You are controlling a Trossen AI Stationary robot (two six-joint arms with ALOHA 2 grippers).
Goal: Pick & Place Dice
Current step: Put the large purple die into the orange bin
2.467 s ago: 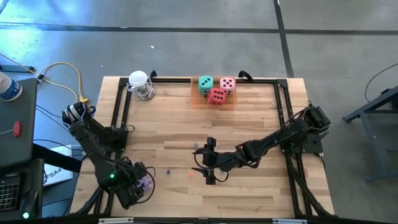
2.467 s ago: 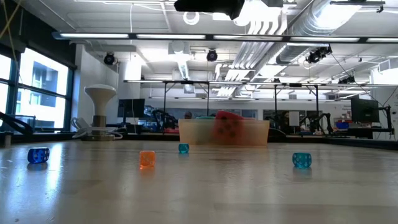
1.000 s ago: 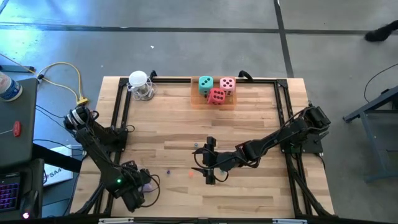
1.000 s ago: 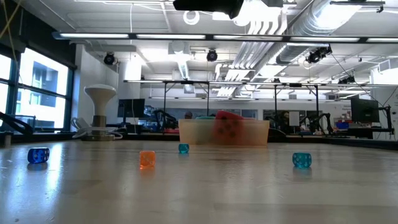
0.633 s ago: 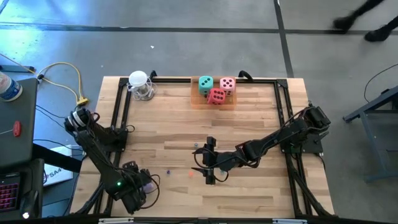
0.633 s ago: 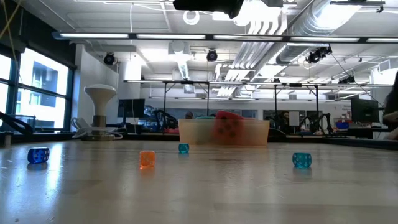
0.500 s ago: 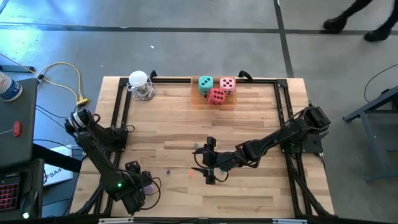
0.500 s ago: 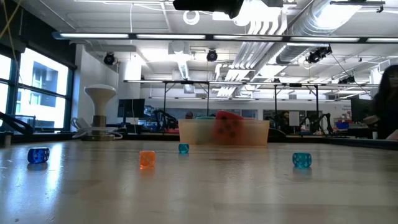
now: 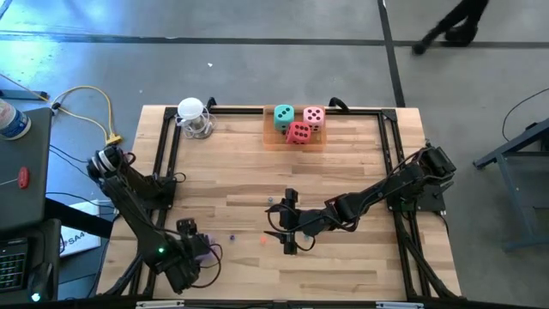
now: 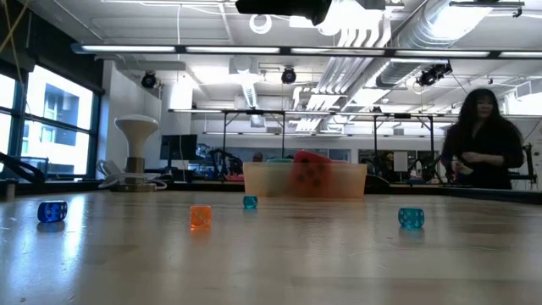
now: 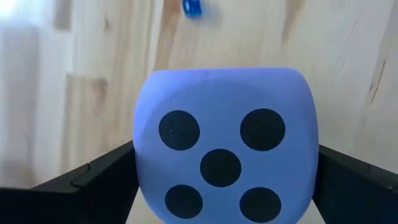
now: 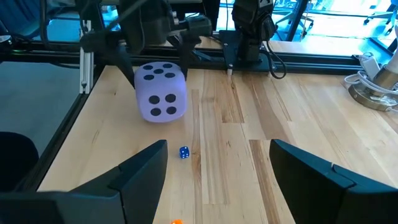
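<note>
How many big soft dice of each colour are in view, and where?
Teal die: 1, in the tray
Pink die: 1, in the tray
Red die: 1, in the tray
Purple die: 1, held in the left gripper
Total: 4

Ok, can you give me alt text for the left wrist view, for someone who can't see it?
A purple die fills most of the picture, its five-pip face toward the camera, held between the left gripper's two dark fingers. Behind it is the light wooden table, with a tiny blue die lying farther off.
</note>
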